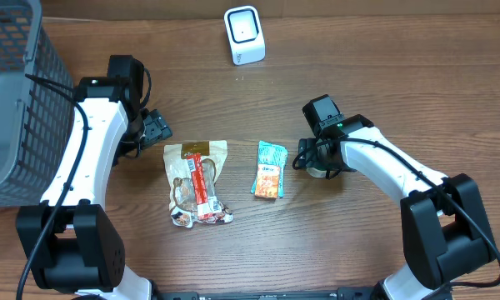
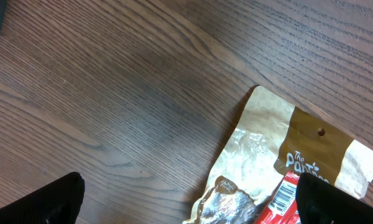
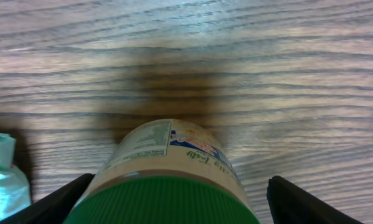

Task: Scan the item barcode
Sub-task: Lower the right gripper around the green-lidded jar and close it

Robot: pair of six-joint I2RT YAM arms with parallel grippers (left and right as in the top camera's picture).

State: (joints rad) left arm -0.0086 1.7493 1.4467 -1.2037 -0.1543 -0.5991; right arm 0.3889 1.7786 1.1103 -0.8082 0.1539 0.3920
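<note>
The fingers (image 3: 50,202) of the right gripper (image 3: 180,177) stand apart on the 2 sides of a jar (image 3: 168,149) with a green lid, and I judge them not yet pressing on it. On one side a small gap shows; on the other I cannot tell if there is contact. The jar stands upright on the table (image 1: 383,83), just beside a teal packet (image 1: 269,169) and well apart from the white scanner (image 1: 244,34) at the far edge.

The left gripper (image 2: 189,177) is wide open with nothing held, above the corner of a brown snack bag (image 2: 286,162).

What could go wrong, as I judge it: the fingers meet a round, ribbed lid high up, so the jar may turn or slip. If one finger arrives first, it can push the jar toward the teal packet. The label shows only print here, no barcode, so it may face away from the scanner.

I count 1 jar, 1 teal packet, 1 brown snack bag, 1 scanner, 1 grey basket (image 1: 8,100) and 2 arms.
</note>
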